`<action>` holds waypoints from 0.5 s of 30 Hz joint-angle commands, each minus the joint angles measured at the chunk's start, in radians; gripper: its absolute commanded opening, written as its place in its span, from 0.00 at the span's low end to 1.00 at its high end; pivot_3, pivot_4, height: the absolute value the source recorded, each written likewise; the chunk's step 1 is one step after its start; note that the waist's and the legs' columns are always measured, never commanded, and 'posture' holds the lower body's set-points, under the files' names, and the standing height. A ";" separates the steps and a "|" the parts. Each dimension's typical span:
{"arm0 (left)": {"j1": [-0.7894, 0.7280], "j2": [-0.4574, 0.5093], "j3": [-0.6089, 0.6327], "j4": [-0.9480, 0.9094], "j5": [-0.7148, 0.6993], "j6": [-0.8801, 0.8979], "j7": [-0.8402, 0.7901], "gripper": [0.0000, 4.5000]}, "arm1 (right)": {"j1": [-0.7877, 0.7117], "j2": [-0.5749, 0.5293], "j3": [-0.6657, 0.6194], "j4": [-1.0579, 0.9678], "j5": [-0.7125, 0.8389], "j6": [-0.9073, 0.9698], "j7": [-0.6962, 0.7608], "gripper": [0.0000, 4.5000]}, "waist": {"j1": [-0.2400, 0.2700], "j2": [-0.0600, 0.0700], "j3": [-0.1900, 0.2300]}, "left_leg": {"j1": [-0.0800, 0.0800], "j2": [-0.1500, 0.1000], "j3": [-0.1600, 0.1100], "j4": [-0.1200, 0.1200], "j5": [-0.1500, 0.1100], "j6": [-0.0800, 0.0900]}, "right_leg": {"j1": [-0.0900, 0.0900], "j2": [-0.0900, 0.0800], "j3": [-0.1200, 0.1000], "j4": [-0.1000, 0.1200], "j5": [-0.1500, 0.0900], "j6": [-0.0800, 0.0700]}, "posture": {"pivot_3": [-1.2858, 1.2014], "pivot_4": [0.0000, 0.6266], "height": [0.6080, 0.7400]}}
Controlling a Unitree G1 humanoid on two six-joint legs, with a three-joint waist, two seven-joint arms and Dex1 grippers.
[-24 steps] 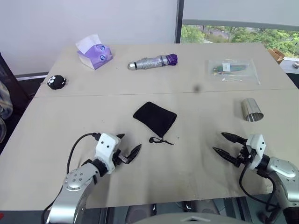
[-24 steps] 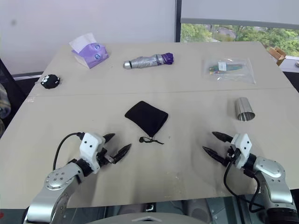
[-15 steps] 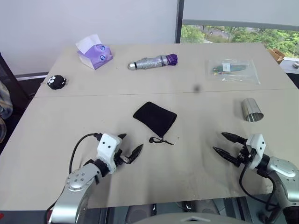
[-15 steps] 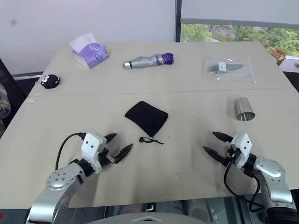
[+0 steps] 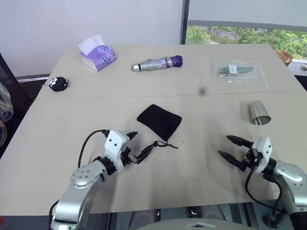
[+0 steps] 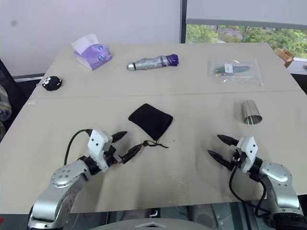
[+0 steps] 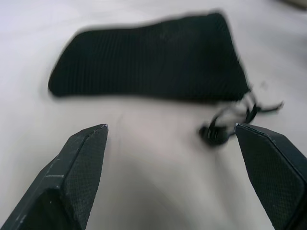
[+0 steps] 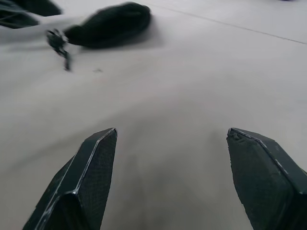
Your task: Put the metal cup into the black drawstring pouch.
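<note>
My left end effector hovers low over the worktop with its fingers spread wide and empty, one tip just beside the knotted cord of the black drawstring pouch, which lies flat near the middle; whether that tip touches the cord I cannot tell. In my left wrist view the pouch is blurred and its mouth is hard to make out. Further right, my right end effector is also wide and empty, well short of the metal cup lying on its side beyond it.
</note>
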 commanded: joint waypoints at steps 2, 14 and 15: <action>-0.080 -0.021 -0.085 0.001 0.040 -0.005 0.019 0.98 | 0.014 0.026 0.029 -0.085 0.034 -0.005 0.007 0.82 | 0.000 0.000 0.000 | 0.000 0.000 0.001 0.000 0.000 0.000 | 0.000 0.000 0.001 0.000 0.000 0.000 | 0.52 0.24 1.00; -0.180 -0.072 -0.197 0.077 0.126 -0.001 0.071 0.98 | 0.021 0.050 0.086 -0.209 0.033 0.025 -0.040 0.82 | 0.000 0.000 0.000 | 0.000 0.000 -0.001 0.000 0.000 0.000 | 0.000 0.002 0.000 0.000 0.000 0.000 | 0.52 0.24 1.00; -0.186 -0.078 -0.202 0.080 0.129 0.003 0.075 0.98 | 0.017 0.050 0.087 -0.213 0.033 0.029 -0.046 0.82 | 0.000 0.000 0.000 | 0.000 0.000 0.000 0.000 0.000 0.000 | 0.000 0.002 0.000 0.000 0.000 0.000 | 0.52 0.24 1.00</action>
